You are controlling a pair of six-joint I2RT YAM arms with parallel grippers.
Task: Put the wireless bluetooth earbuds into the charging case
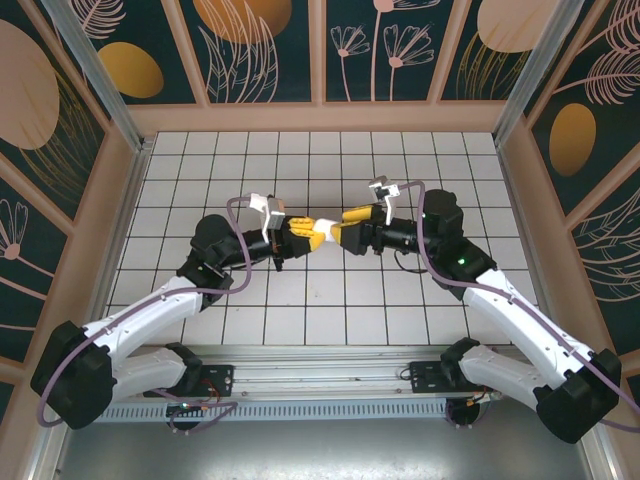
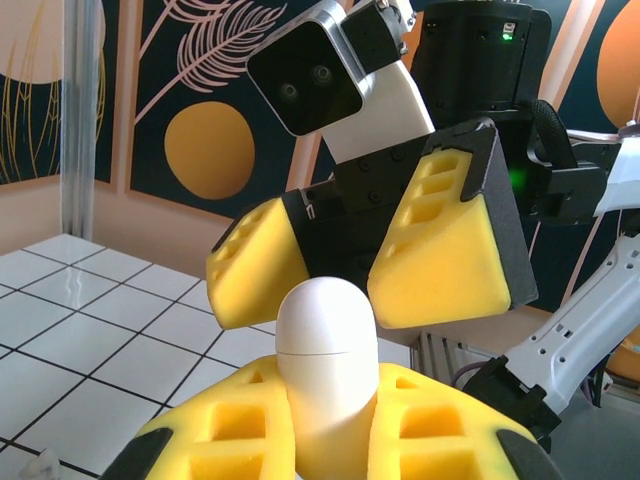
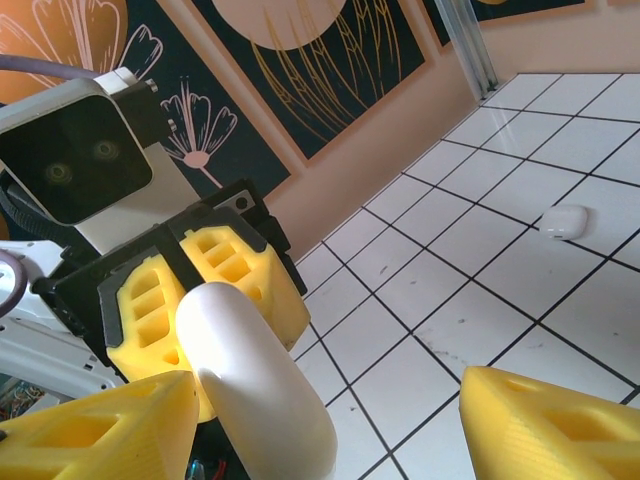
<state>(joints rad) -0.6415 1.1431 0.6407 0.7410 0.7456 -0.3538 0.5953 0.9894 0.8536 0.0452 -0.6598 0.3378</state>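
The white charging case (image 2: pixel 325 340) stands up between the yellow pads of my left gripper (image 2: pixel 325 425), which is shut on its lower half; its lid seam looks closed. My right gripper (image 2: pixel 345 285) faces it, open, one yellow finger on each side of the case's rounded top and just clear of it. From the right wrist the case (image 3: pixel 255 385) lies close to the left finger of my right gripper (image 3: pixel 320 430), with a wide gap to the other. Above the middle of the floor both grippers meet at the case (image 1: pixel 323 226). Two small white earbuds lie on the tiles.
White tiled floor (image 1: pixel 300 160) is ringed by patterned walls (image 1: pixel 260 50). A metal rail (image 1: pixel 320 385) carries both arm bases at the near edge. The arms' cables (image 1: pixel 235 215) loop beside the wrists.
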